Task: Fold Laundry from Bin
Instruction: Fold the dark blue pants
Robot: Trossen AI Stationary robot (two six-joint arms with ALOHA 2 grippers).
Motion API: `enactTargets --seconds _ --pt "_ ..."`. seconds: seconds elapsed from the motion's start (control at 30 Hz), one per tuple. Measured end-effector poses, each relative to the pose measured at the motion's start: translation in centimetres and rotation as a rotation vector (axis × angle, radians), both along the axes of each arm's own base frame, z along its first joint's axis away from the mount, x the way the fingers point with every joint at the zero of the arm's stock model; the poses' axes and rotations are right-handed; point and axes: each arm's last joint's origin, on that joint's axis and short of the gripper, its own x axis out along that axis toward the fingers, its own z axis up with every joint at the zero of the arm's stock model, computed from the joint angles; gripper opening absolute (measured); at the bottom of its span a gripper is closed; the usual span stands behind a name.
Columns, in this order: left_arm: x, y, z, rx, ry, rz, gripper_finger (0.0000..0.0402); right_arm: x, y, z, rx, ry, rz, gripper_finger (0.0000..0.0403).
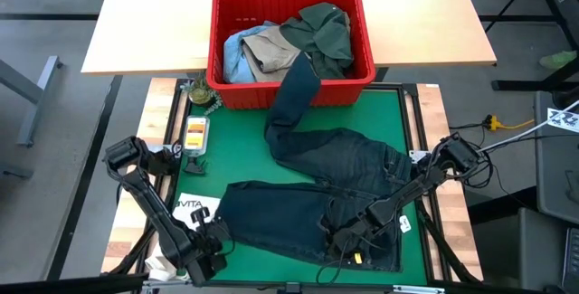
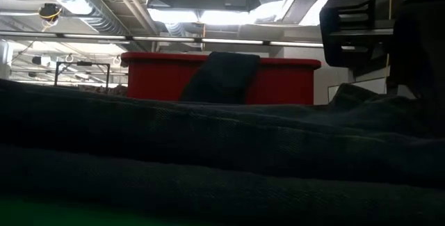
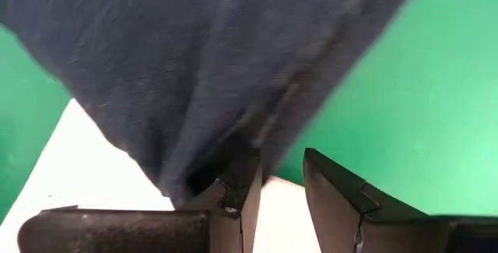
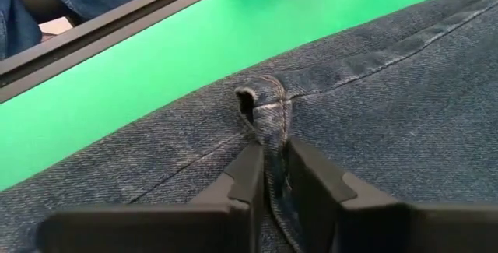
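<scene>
Two end effectors worked the dark navy-grey denim trousers point(image 1: 326, 194), spread on the green mat point(image 1: 235, 154) with one leg trailing into the red ribbed plastic bin point(image 1: 291, 45). Right end effector point(image 4: 270, 177) pinched narrow on a waistband seam; left end effector point(image 3: 280, 187) sat part open at the hem, over white paper. Should have gripped both before lifting together

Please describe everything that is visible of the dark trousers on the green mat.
The trousers are dark navy denim with visible seams and a belt loop. They lie spread and creased on the green mat, one leg running up over the rim of the red bin, the other stretched toward the left gripper. The right gripper pinches a fold of the fabric at the belt loop. One hem lies over white paper by the left gripper.
</scene>
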Motion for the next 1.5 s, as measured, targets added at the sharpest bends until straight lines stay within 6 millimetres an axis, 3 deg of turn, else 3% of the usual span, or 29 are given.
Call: enactTargets --seconds 0.2,0.4,0.57,0.97,1.2,1.5 --pt "1.7 -0.3 2.0 0.005 -0.118 0.009 0.0094 0.0 0.0 0.0 0.000 0.000 -0.001 0.0114" --pt "4.2 1.1 3.2 0.058 -0.191 0.017 0.0094 0.0 0.0 0.0 0.018 0.013 -0.027 0.0159" --pt "6.7 3.7 3.2 0.074 -0.131 0.017 0.0102 -0.2 0.1 0.0 0.070 0.064 0.005 0.0167" --pt "11.5 11.0 2.9 -0.061 0.097 -0.146 0.0181 -0.4 0.0 -0.3 0.054 0.108 0.012 0.0167" --pt "12.3 14.8 2.8 -0.091 0.220 -0.266 0.0169 -0.5 -0.1 -0.3 0.053 0.112 0.013 0.0167" --pt "10.7 19.4 3.1 -0.091 0.515 -0.316 0.0145 -0.7 -0.2 -0.5 0.073 0.170 -0.044 0.0168"
